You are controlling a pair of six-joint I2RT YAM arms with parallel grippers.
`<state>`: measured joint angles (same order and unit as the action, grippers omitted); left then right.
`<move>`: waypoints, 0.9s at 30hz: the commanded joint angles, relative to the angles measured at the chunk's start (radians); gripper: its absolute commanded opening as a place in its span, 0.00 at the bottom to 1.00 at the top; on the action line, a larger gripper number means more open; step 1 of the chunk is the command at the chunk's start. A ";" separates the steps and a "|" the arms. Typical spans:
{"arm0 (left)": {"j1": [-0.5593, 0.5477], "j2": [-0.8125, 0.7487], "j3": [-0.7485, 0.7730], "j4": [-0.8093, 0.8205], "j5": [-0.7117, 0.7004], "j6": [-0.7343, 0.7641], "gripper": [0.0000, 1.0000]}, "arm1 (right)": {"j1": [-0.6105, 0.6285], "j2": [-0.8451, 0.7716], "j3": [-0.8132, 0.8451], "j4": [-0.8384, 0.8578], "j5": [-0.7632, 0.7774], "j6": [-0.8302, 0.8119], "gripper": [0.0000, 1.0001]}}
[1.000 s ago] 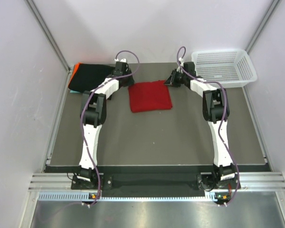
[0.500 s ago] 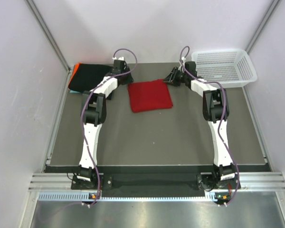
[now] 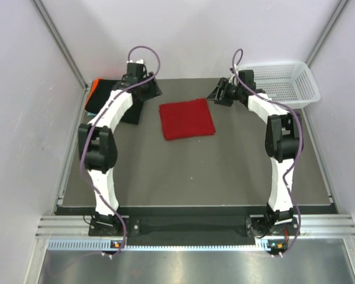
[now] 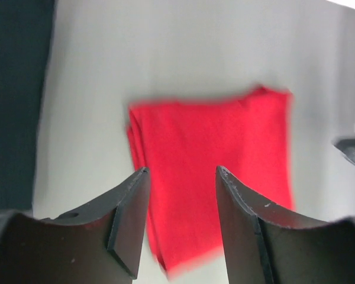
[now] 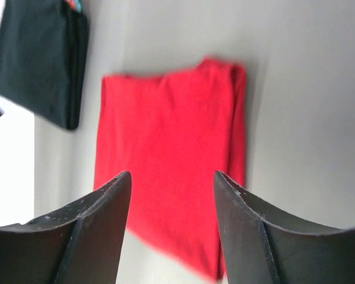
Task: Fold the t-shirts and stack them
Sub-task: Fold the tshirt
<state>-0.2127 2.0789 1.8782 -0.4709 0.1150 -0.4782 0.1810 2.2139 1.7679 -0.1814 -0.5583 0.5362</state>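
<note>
A folded red t-shirt [image 3: 187, 119] lies flat on the dark table [image 3: 195, 171], back of centre. A folded black t-shirt [image 3: 108, 96] sits at the back left corner, with an orange edge [image 3: 90, 90] showing beneath it. My left gripper [image 3: 153, 90] hovers off the red shirt's far left corner. My right gripper [image 3: 216, 94] hovers off its far right corner. Both are open and hold nothing. The left wrist view looks down between the left gripper [image 4: 181, 171] onto the red t-shirt [image 4: 225, 133]. The right wrist view does the same between the right gripper [image 5: 172, 175], showing the red t-shirt [image 5: 171, 130] and the black t-shirt [image 5: 35, 65].
A white mesh basket [image 3: 284, 80] stands at the back right corner, just behind my right arm. Walls close in the table on both sides and at the back. My left forearm crosses the near edge of the black shirt stack.
Both grippers have opened and drawn up and back from the red shirt's far corners. My left elbow has swung out to the left. The red shirt has stayed put.
</note>
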 commanded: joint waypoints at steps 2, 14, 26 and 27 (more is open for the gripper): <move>-0.017 -0.170 -0.246 0.034 0.109 -0.069 0.52 | 0.011 -0.163 -0.137 -0.085 0.032 -0.074 0.58; -0.051 -0.365 -0.798 0.360 0.250 -0.240 0.53 | 0.025 -0.336 -0.511 -0.026 0.064 -0.096 0.59; -0.057 -0.231 -0.815 0.456 0.275 -0.220 0.51 | 0.026 -0.240 -0.524 0.068 -0.034 -0.117 0.57; -0.057 -0.223 -0.812 0.457 0.276 -0.221 0.51 | 0.026 -0.234 -0.521 0.069 -0.037 -0.117 0.57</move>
<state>-0.2668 1.8294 1.0527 -0.0803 0.3771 -0.7086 0.1955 1.9541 1.2243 -0.1654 -0.5587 0.4438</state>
